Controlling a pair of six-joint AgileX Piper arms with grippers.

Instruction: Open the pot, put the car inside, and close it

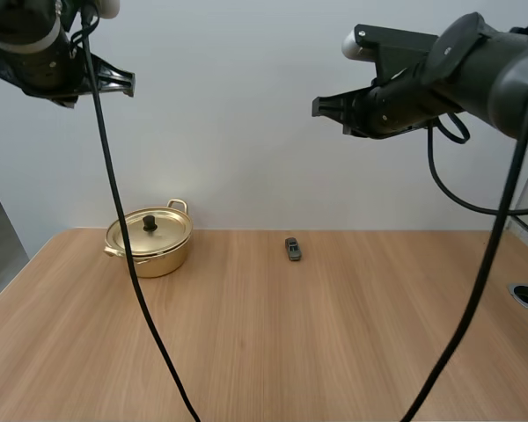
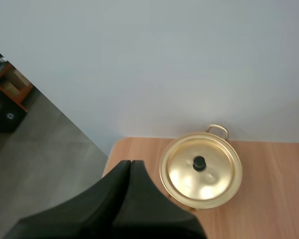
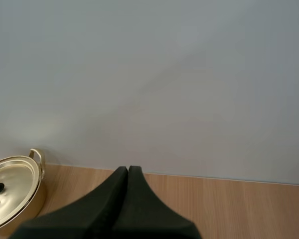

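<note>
Nearest to the camera, the left gripper [image 2: 130, 163] is hanging high over the table [image 1: 334, 343]. It is pressing its 2 fingers together into 1 dark wedge and is holding nothing. The right gripper [image 3: 128, 169] is hanging a little lower, also closed and empty.

The pot [image 1: 150, 246] is sitting near the far left corner of the table. Its lid [image 1: 163, 230] is resting on it, and the black knob [image 1: 150, 223] is pointing up from the middle of the lid. The car [image 1: 292, 249] is lying near the far edge, about at its middle, well apart from the pot and to the right of it. Its long axis is running roughly from the far edge toward the near edge, slightly slanted.

From the left gripper the pot is lying ahead and below, almost straight in front. From the right gripper it is lying far off to the left. So I am judging that the left arm is the nearer one for the lid: it is needing to open its fingers and come down on the knob. The car is lying closer to the right gripper's side, so that arm is looking better placed to take it, closing across the narrow width.
</note>
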